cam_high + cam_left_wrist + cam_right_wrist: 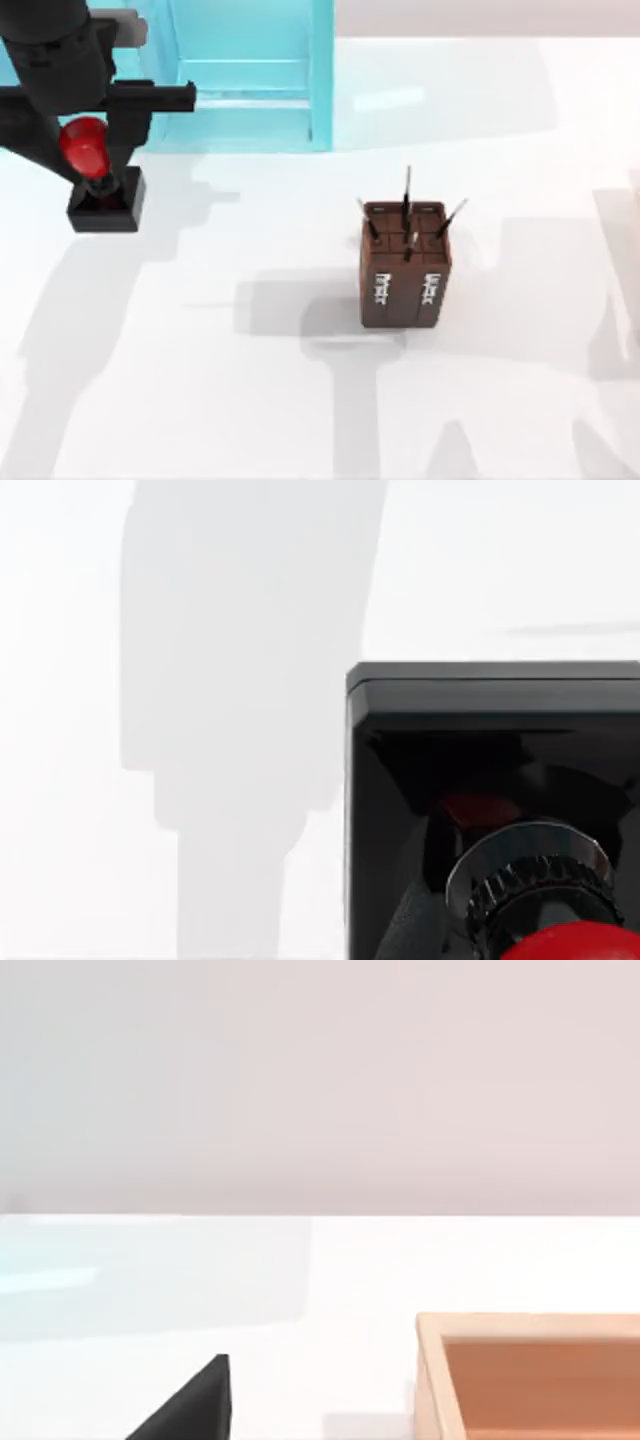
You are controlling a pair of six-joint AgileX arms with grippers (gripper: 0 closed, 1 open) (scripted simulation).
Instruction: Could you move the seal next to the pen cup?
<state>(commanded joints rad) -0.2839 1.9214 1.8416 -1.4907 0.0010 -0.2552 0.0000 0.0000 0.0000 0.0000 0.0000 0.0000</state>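
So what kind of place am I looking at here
Likely a simulated desk or office worktop: a white table holding a pen cup with pens, a seal under the left gripper, and a pale blue shelf unit behind.

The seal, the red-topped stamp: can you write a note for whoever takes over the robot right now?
Left gripper: over the seal at the table's far left, around the red knob; grasp unclear.
Right arm: parked off to the right.
Pen cup: upright, right of centre, pens sticking out.
Done: left arm has reached the seal.
Left: confirm the grip, lift, carry it right, set it beside the pen cup.
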